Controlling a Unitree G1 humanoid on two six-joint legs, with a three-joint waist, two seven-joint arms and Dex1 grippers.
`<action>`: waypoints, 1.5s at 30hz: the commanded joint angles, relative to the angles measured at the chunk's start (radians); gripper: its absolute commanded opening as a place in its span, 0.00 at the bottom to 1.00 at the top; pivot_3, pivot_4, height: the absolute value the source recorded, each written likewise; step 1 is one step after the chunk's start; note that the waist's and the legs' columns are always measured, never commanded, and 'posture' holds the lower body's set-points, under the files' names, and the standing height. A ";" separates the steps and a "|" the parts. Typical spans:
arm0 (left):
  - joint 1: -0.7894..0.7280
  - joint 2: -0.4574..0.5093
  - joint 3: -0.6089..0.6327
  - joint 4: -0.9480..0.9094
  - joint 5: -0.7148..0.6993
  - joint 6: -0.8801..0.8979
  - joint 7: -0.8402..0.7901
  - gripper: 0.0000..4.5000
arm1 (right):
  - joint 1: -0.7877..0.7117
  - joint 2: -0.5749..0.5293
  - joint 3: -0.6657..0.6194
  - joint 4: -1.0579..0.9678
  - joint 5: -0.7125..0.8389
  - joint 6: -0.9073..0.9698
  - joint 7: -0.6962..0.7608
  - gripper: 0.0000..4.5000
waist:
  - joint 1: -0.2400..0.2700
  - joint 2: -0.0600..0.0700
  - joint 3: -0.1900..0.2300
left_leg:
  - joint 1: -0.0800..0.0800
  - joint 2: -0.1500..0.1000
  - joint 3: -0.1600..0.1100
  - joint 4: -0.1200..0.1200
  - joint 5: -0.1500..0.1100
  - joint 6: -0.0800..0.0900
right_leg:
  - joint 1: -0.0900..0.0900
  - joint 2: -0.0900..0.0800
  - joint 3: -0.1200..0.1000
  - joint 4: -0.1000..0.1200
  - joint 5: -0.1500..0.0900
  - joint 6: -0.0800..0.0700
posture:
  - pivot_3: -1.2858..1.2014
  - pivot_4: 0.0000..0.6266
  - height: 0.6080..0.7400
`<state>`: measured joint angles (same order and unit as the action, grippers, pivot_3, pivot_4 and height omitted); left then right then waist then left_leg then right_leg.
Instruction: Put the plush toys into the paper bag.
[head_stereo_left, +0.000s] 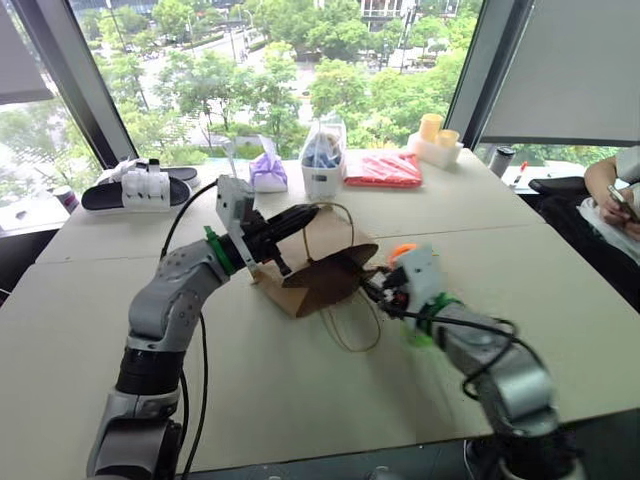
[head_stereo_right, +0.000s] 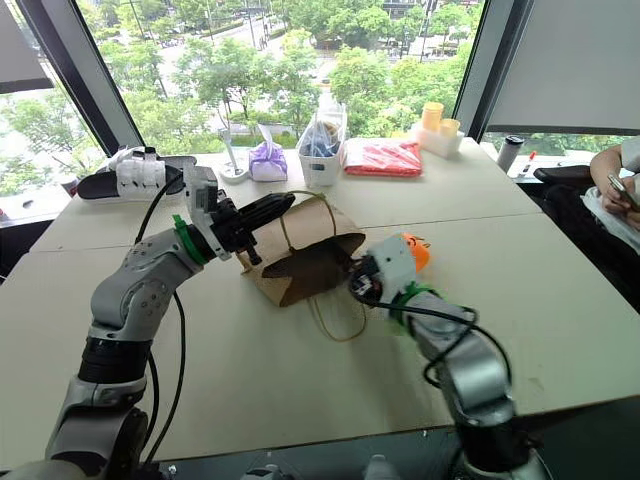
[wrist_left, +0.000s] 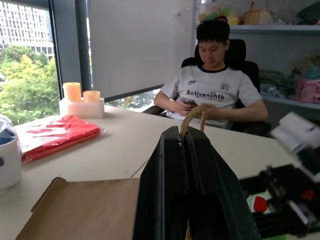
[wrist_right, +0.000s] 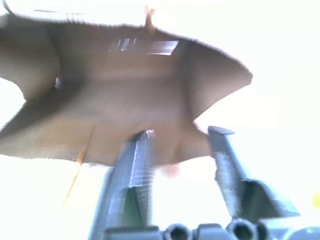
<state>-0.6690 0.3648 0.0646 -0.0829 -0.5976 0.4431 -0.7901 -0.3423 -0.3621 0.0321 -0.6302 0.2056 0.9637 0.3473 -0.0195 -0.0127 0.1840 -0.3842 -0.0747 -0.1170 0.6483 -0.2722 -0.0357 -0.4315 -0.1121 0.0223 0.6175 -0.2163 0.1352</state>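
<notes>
Big windows and green treetops behind, and up front a pale table carrying the action. Lying on its side mid-table is the paper bag, mouth gaping toward the robot. Left gripper is clamped tight on a twine handle, lifting the upper lip of the bag so the opening stays wide — you can see the loop pinched between the closed fingers in the left wrist view. Right gripper sits just at the bag's mouth, fingers spread apart with nothing between them, brown paper interior dead ahead. Orange plush toy lies on the table just beside the right wrist, outside the bag. A touch of lime green shows at that wrist, but I can't say whether that's the second toy or part of the arm. A person sits off at the far right of the table.

So the orange toy looks like the next pickup. Doing it well means the left keeps that handle raised and steady, no sagging, while the right comes down squarely over the soft toy, squeezes its middle, and carries it deep past the lip before letting go, or it may roll back out.
</notes>
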 joint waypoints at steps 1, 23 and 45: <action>-0.009 0.009 0.003 -0.043 -0.007 -0.012 -0.015 0.00 | 0.028 -0.048 -0.060 -0.184 0.071 0.180 0.014 0.85 | 0.003 0.000 0.000 | 0.001 0.000 0.000 0.000 0.000 0.000 | 0.001 0.000 0.000 0.000 0.000 0.000 | 0.52 0.24 1.00; 0.017 0.020 -0.009 -0.083 0.005 -0.015 -0.018 0.00 | 0.257 -0.315 0.066 0.028 -0.172 -0.027 -0.099 0.88 | 0.011 -0.001 0.000 | 0.001 0.000 0.001 0.003 0.000 0.001 | 0.004 -0.001 0.000 -0.002 0.000 0.000 | 0.52 0.24 1.00; -0.016 0.036 -0.001 -0.063 -0.024 0.028 -0.035 0.00 | -0.106 -0.121 0.209 0.062 -0.036 -0.094 0.091 0.01 | 0.007 -0.001 0.000 | 0.001 0.000 0.000 0.002 0.000 0.001 | 0.004 0.000 -0.001 -0.002 0.000 0.000 | 0.52 0.24 1.00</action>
<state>-0.6691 0.3935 0.0527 -0.1207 -0.6027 0.4654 -0.8249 -0.4140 -0.5078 0.2089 -0.6084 0.1992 0.9137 0.4545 -0.0130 -0.0141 0.1841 -0.3830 -0.0748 -0.1165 0.6504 -0.2724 -0.0352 -0.4276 -0.1127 0.0215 0.6151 -0.2163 0.1352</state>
